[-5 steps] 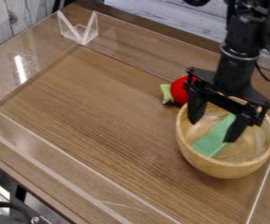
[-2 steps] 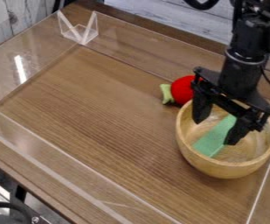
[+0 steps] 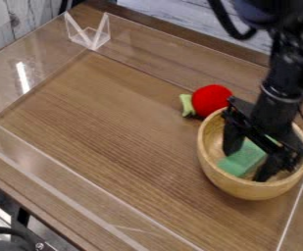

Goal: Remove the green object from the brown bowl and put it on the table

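The brown bowl (image 3: pixel 209 169), a round vessel with a thick rim, rests upright on the table (image 3: pixel 101 118). It contains the green object (image 3: pixel 243 158), a flat light-green block. The block lies inside the bowl, partly covered by the black gripper (image 3: pixel 244 147). The gripper extends down into the bowl with its fingers spread wide; the block is positioned between and beneath them. Contact between fingers and block cannot be determined. The red round toy (image 3: pixel 212 97) with its green part is located outside the bowl, just beside the rim. A clear acrylic holder (image 3: pixel 88 33) stands well apart from the bowl.
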`<state>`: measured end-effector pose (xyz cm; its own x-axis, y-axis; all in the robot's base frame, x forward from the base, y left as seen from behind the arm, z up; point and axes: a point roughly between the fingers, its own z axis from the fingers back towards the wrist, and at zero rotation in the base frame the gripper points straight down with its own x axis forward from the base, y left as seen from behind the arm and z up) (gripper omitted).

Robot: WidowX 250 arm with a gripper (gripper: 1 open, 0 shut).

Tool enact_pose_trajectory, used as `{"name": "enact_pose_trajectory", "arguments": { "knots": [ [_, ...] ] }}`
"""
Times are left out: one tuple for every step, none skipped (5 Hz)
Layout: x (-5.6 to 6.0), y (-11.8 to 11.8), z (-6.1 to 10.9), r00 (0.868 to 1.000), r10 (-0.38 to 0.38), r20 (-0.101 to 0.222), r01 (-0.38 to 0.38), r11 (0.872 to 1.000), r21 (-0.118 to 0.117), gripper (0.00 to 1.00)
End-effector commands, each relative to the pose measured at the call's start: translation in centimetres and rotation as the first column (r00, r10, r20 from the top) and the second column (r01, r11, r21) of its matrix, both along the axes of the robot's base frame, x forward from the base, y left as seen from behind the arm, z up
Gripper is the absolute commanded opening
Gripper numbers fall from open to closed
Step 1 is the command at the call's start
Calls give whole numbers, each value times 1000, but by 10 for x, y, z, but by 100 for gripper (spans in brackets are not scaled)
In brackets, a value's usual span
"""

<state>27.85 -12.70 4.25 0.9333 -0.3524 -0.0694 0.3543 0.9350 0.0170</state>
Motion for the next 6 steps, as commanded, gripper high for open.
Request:
{"name": "enact_pose_trajectory", "arguments": {
  "knots": [
    [13, -1, 21, 995, 39, 96, -38, 999, -8, 100],
    [19, 3, 27, 988, 92, 127, -91, 996, -9, 100],
    [14, -3, 37, 983, 103, 152, -101, 995, -18, 100],
    [10, -8, 38, 981, 111, 160, -109, 994, -21, 100],
    [5, 3, 34, 980, 122, 156, -120, 993, -18, 100],
    [-1, 13, 35, 977, 137, 166, -136, 991, -20, 100]
  ]
}}
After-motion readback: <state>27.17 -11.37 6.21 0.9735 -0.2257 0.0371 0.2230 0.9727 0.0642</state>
